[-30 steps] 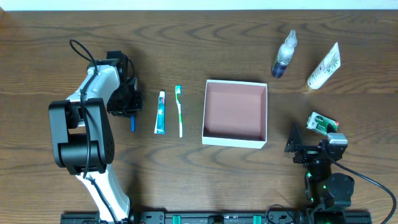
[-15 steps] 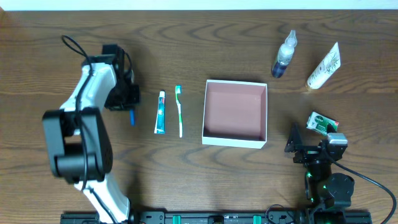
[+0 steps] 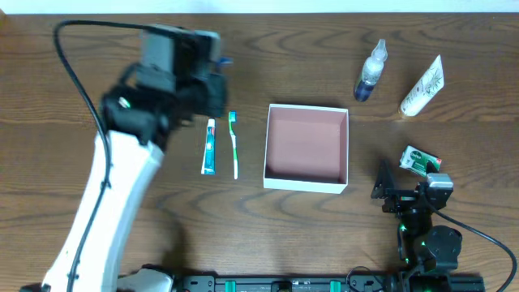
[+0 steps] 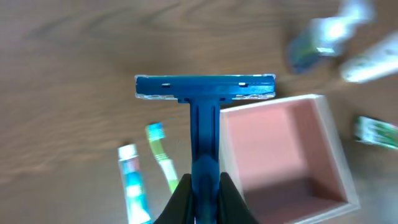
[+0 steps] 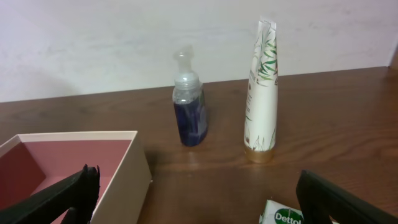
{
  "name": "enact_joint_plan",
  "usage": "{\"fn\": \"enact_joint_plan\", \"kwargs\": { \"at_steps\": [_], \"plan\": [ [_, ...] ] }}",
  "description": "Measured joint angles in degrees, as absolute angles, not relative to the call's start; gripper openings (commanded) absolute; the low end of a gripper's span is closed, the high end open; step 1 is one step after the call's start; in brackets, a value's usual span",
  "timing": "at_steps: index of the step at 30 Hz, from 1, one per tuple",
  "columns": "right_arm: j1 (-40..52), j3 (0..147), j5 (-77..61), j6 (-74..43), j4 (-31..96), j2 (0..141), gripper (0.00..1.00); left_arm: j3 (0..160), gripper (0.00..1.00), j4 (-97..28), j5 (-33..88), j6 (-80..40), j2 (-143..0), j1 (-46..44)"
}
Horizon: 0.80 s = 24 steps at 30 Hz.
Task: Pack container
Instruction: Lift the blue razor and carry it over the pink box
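Only wrist view clearly shows left end effector [image 4: 204,182] gripping razor [image 4: 205,87].

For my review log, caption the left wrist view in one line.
Left gripper holds a blue razor; toothpaste, toothbrush and the empty container lie below.

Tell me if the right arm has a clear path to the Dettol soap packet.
Probably yes: the Dettol soap packet lies close by the open right gripper, with nothing between them.
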<state>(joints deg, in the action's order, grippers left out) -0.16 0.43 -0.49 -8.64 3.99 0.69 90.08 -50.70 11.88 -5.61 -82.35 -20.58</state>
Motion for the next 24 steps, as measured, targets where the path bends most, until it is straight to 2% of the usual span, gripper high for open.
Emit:
{"fn": "enact_joint_plan", "kwargs": {
  "at_steps": [4, 9, 24],
  "plan": [
    [-0.1, 0.4, -0.5, -8.6, 4.0, 0.7, 0.99, 90.1, 0.06, -50.5, 8.6, -10.5, -83.8, -28.9],
    [-0.2, 0.4, -0.5, -8.6, 4.0, 0.7, 0.99, 90.1, 0.06, -50.4, 5.0, -15.2, -90.3, -34.6],
    [-0.1, 0.4, -0.5, -8.6, 4.0, 0.7, 0.99, 90.1, 0.06, -49.3, 2.1, -19.6, -107.4, -38.4]
  ]
}}
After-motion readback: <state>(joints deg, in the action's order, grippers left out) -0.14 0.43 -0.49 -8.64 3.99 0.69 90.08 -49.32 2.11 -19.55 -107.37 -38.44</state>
